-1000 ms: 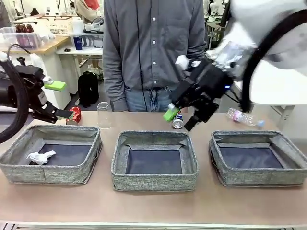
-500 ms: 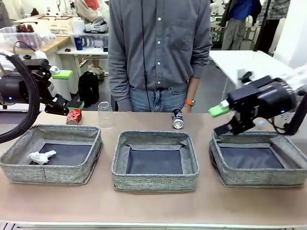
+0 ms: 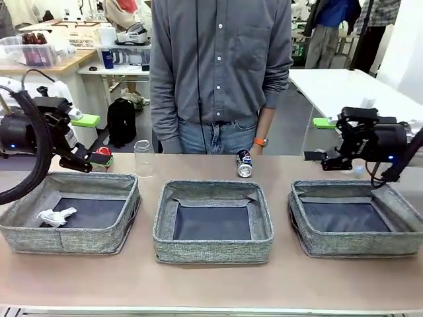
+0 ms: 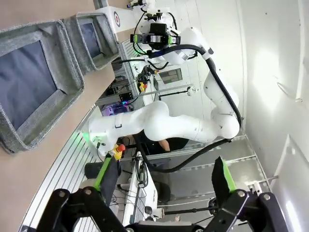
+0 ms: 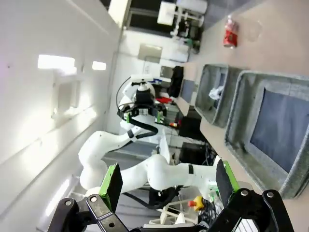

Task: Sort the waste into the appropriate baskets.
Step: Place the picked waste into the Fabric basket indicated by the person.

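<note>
My left gripper (image 3: 94, 140) hangs open at the table's far left, just in front of the red soda can (image 3: 101, 152), touching nothing. A clear plastic cup (image 3: 143, 158) stands right of the can. The dark blue soda can (image 3: 244, 163) lies behind the middle basket (image 3: 211, 187). A crumpled paper wad (image 3: 56, 216) rests in the left basket (image 3: 69, 179). My right gripper (image 3: 319, 140) is open and empty above the far edge of the right basket (image 3: 357, 189); a bit of the clear bottle (image 3: 357, 172) shows behind it. The right wrist view has the red can (image 5: 230, 31) and the wad (image 5: 216, 92) far off.
A person (image 3: 218, 72) stands at the far side of the table, right behind the blue can, hands down. The middle and right baskets hold nothing. The front strip of the table (image 3: 211, 284) is bare. A white side table (image 3: 344, 89) stands at the back right.
My right arm swung from over the blue can across to the right, stopping behind the right basket, still open. My left gripper dipped slightly beside the red can.
</note>
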Controlling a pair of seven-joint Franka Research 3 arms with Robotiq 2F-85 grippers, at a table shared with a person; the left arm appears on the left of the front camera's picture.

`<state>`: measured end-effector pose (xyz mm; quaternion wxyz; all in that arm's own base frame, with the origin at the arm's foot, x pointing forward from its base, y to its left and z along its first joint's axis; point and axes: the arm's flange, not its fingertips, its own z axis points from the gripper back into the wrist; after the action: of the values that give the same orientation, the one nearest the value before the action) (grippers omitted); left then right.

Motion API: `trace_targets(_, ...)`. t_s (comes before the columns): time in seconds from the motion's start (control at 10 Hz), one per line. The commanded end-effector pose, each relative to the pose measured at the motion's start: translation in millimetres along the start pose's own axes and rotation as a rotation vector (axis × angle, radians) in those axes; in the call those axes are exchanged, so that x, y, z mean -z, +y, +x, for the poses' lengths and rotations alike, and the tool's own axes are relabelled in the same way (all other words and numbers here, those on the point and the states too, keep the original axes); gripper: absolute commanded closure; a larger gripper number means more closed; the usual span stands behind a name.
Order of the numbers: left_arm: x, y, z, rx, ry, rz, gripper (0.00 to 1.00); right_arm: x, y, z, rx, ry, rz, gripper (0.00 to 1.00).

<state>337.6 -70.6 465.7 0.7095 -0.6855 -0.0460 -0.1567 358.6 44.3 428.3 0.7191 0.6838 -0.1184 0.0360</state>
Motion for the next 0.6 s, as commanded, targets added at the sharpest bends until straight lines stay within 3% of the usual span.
trace_targets(0.0, 3.4, -4.7, 0.4, 0.011, 0.001, -0.012, 0.00, -2.0, 11.9, -3.8, -0.066, 0.027, 0.013, 0.00)
trace_targets(0.5, 3.4, -4.7, 0.4, 0.011, 0.001, -0.012, 0.00, -2.0, 11.9, -3.8, -0.066, 0.027, 0.013, 0.00)
